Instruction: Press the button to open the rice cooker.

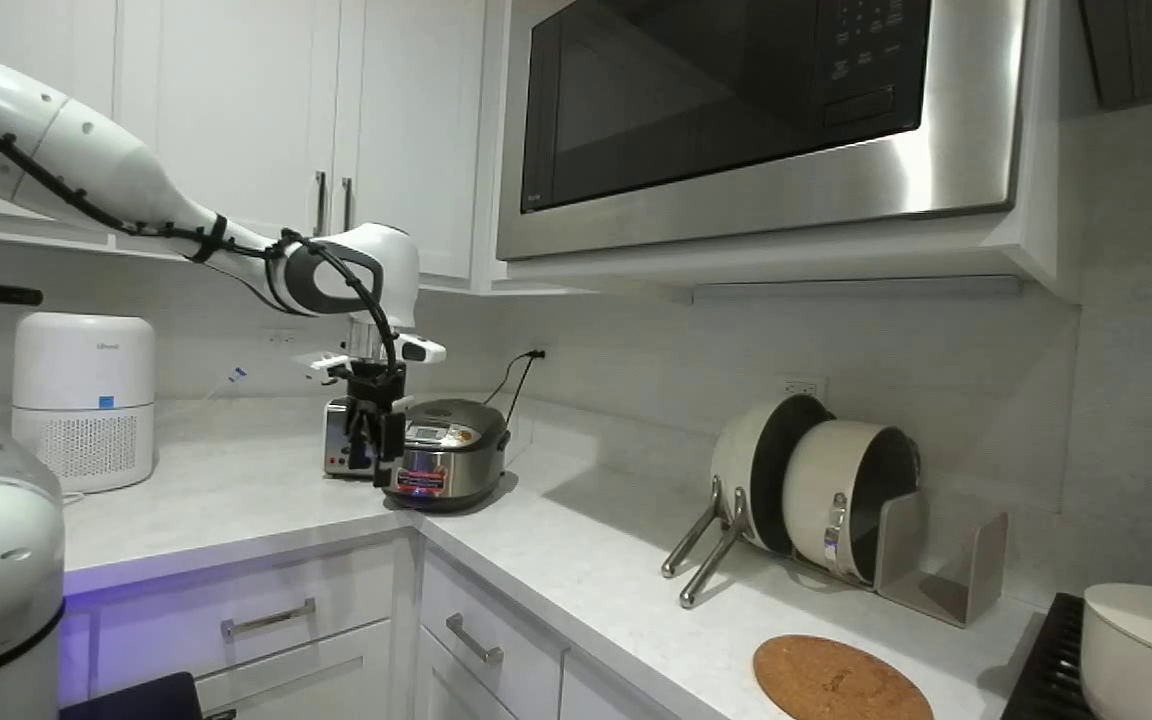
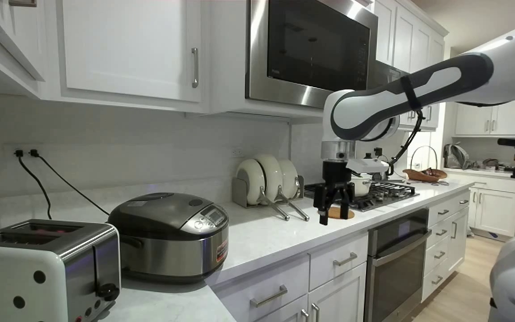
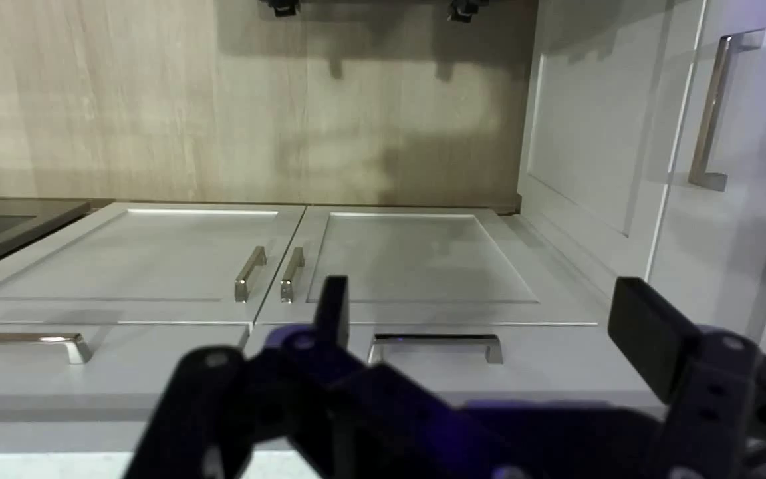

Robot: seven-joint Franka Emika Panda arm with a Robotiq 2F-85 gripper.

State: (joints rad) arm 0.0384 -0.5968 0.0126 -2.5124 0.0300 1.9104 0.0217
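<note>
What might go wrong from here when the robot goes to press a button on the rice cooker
Wrong press: the gripper is open, and its spread fingers might hit the wrong spot on the control panel of the rice cooker; which control opens it isn't readable.
Poor aim: that panel isn't visible in the wrist view, so steering by that view alone might miss.
Bump: the spotted toaster stands close beside the cooker, so an overshoot could knock it.

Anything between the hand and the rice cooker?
Nothing visible: in an exterior view, only open air over the countertop separates the hand from the rice cooker; the pans stand beyond.
</note>
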